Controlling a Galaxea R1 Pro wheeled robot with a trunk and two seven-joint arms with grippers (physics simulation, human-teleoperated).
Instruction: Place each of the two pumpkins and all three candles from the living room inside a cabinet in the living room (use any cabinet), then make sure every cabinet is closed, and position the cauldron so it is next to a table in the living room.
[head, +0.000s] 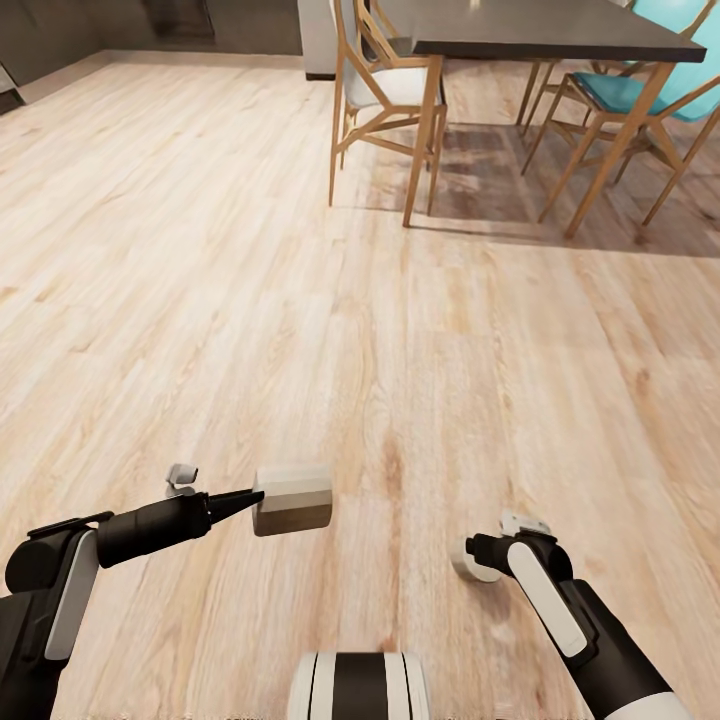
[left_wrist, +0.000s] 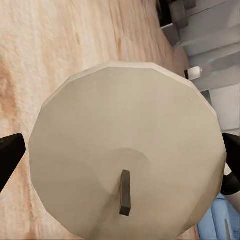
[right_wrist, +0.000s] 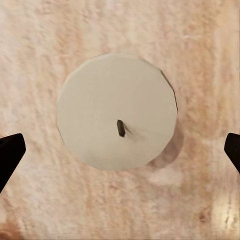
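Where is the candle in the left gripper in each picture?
Head view: the candle is lower left of centre, at the left gripper's tip.
Left wrist view: its wick end, large and central.
Right wrist view: central is a second candle, on the wood floor.
Shared landmark: that floor.

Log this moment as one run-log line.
left gripper: shut on candle, carried over floor | right gripper: open above second candle | dining table ahead
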